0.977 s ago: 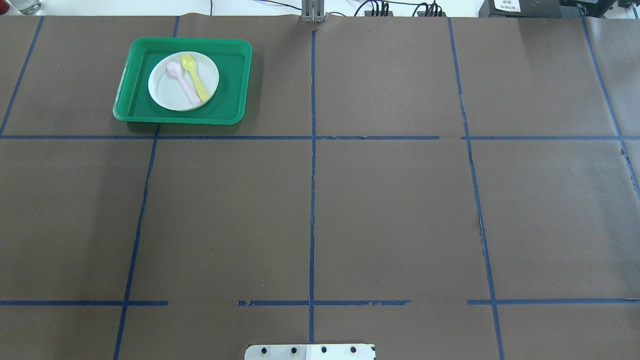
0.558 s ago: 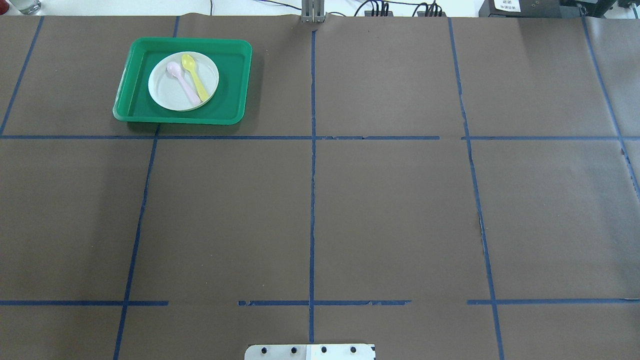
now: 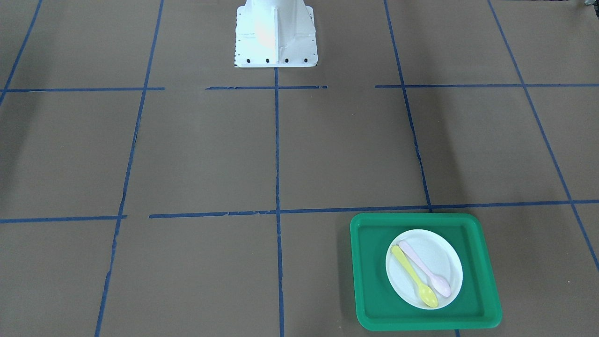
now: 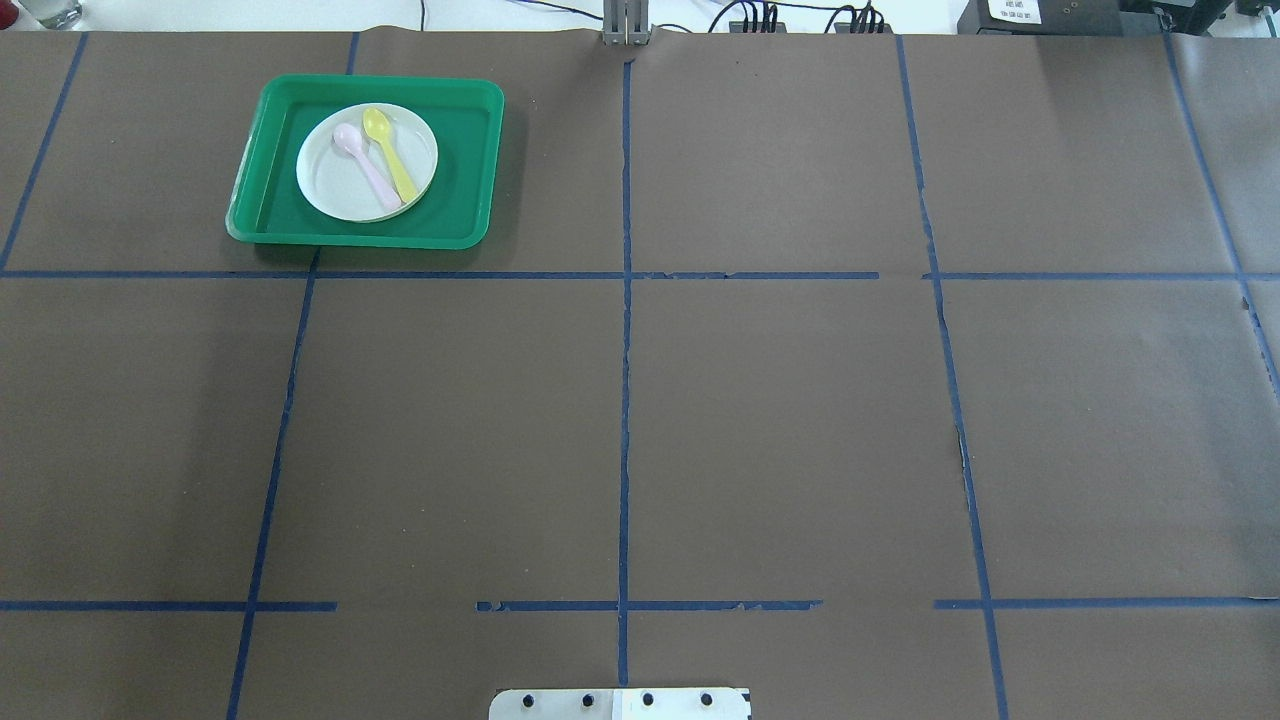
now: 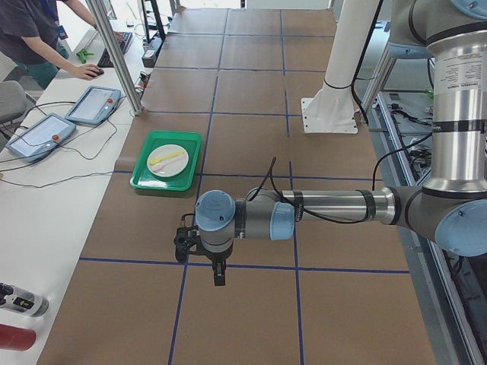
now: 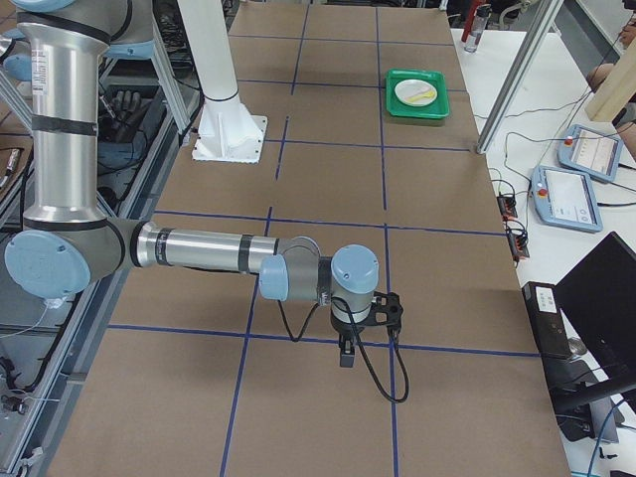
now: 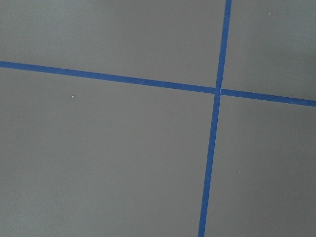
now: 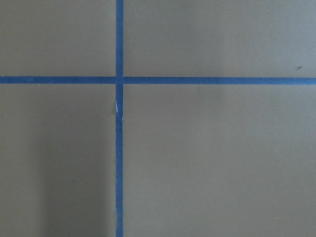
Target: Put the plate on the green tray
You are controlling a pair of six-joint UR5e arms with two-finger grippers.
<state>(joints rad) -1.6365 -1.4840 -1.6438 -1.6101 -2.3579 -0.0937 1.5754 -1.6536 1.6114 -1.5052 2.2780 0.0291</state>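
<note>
The small white plate [image 4: 328, 188] lies inside the green tray [image 4: 465, 190] at the table's far left. It bears a yellow spoon [image 4: 392, 160] and a pale pink spoon [image 4: 366, 172]. Plate [image 3: 442, 255] and tray [image 3: 372, 285] also show in the front-facing view. My left gripper [image 5: 218, 274] shows only in the exterior left view, over bare table well short of the tray [image 5: 143, 180]. My right gripper [image 6: 345, 356] shows only in the exterior right view, far from the tray [image 6: 397, 107]. I cannot tell whether either is open or shut. Both wrist views show only brown paper and blue tape.
A white post [image 3: 275, 35] stands at the table's near middle. Blue tape lines grid the brown table cover. Beyond the far edge are two teach pendants [image 5: 93, 104], cables and an operator [image 5: 34, 30]. A bottle [image 5: 19, 303] stands beyond the table's far edge, at the left.
</note>
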